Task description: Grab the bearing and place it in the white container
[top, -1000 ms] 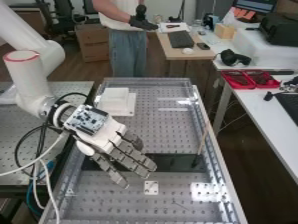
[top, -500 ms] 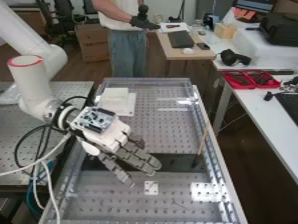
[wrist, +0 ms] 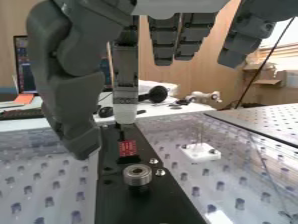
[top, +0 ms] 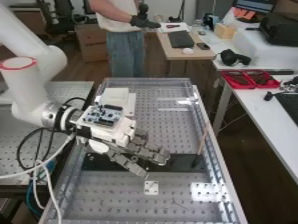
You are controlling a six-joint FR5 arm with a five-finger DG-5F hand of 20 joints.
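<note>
The hand (top: 114,134) is positioned above the bench (top: 176,137), over the black plate (top: 183,161). Its configuration is wide: the fingers (top: 154,151) are extended in a relaxed line, apart from the thumb, and nothing is held between them. A circuit board (top: 104,115) is mounted on the back of the hand.

In the wrist view, the bearing (wrist: 138,173) sits upright on a dark post on the black plate, free of the fingers. The red part (wrist: 128,148) is located just beside it on the same plate, and two screw heads lie on the bearing's other side. A small white square plate (top: 151,187) is located beside the black plate.

The white container (top: 117,94) stands on a white base on the bench, beyond the hand in the high view. A thin rod (top: 202,142) stands tilted near the bench's side rail, its dark lower end at the black plate.
</note>
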